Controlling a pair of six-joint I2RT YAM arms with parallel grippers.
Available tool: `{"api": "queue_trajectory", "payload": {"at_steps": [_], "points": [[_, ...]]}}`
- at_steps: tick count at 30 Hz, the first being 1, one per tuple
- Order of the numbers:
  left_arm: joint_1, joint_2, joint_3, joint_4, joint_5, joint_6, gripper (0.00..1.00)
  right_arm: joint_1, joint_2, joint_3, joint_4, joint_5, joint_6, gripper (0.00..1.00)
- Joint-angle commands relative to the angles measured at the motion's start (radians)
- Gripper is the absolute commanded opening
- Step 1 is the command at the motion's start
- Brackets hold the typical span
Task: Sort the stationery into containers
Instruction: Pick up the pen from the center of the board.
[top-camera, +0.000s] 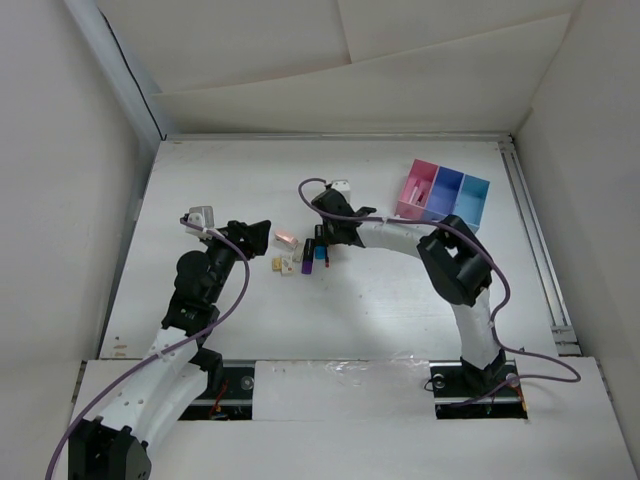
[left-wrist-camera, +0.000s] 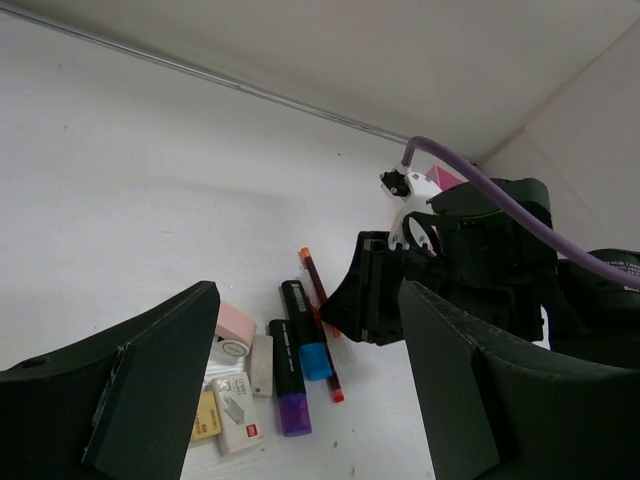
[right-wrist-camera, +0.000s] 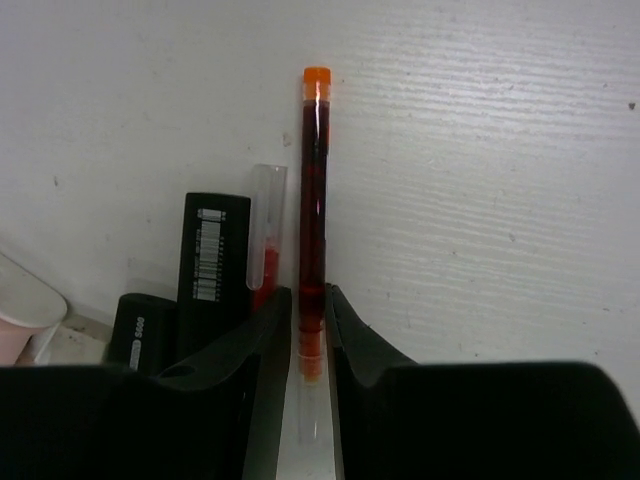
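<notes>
The stationery lies in a small heap (top-camera: 298, 258) at mid-table. My right gripper (right-wrist-camera: 311, 322) is shut on a thin red pen (right-wrist-camera: 315, 190) with an orange tip, which lies low against the table. In the left wrist view the red pen (left-wrist-camera: 322, 330) lies beside a blue-capped black marker (left-wrist-camera: 305, 335), a purple-capped black marker (left-wrist-camera: 285, 380), a pink roll (left-wrist-camera: 236, 330) and small cream and yellow boxes (left-wrist-camera: 236, 415). My left gripper (top-camera: 256, 236) is open and empty, just left of the heap. The three-bin container (top-camera: 442, 194), pink, dark blue and light blue, stands at the far right.
A black marker (right-wrist-camera: 214, 260) and a clear tube (right-wrist-camera: 266, 225) lie right beside the held pen. My right arm (top-camera: 400, 240) arches between the heap and the bins. A metal rail (top-camera: 535, 250) runs along the table's right edge.
</notes>
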Motion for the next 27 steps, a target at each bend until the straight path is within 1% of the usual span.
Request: {"api": "queue_trajectory", "payload": {"at_steps": [1, 10, 11, 12, 14, 17, 18, 22, 24, 25, 26, 27], "points": [[-0.002, -0.023, 0.04, 0.03, 0.013, -0.005, 0.69, -0.003, 0.007, 0.039, 0.02, -0.002, 0.02, 0.26], [-0.002, -0.023, 0.04, 0.03, 0.013, -0.005, 0.69, -0.024, 0.017, -0.003, 0.029, 0.03, 0.029, 0.23], [-0.002, -0.023, 0.04, 0.03, 0.013, -0.005, 0.69, -0.033, 0.006, -0.004, 0.029, 0.039, 0.029, 0.11], [-0.002, -0.023, 0.04, 0.03, 0.013, -0.005, 0.69, -0.033, -0.011, -0.02, 0.029, 0.039, 0.029, 0.05], [-0.002, -0.023, 0.04, 0.03, 0.013, -0.005, 0.69, -0.046, -0.052, -0.046, 0.042, 0.048, 0.039, 0.0], [-0.002, -0.023, 0.04, 0.03, 0.013, -0.005, 0.69, -0.069, -0.106, -0.057, 0.051, 0.048, 0.039, 0.0], [-0.002, -0.023, 0.04, 0.03, 0.013, -0.005, 0.69, -0.069, -0.15, -0.068, 0.051, 0.048, 0.028, 0.0], [-0.002, -0.014, 0.04, 0.03, 0.013, -0.005, 0.69, -0.136, -0.265, -0.068, 0.051, 0.039, 0.008, 0.0], [-0.002, -0.014, 0.04, 0.03, 0.013, -0.005, 0.69, -0.217, -0.322, -0.068, 0.051, 0.048, -0.004, 0.0], [-0.002, -0.014, 0.04, 0.03, 0.013, -0.005, 0.69, -0.217, -0.333, -0.057, 0.051, 0.048, -0.017, 0.0], [-0.002, -0.014, 0.04, 0.03, 0.013, -0.005, 0.69, -0.272, -0.342, -0.048, 0.037, 0.048, -0.017, 0.0], [-0.002, -0.014, 0.04, 0.03, 0.013, -0.005, 0.69, -0.3, -0.342, -0.048, 0.028, 0.048, -0.017, 0.0]]}}
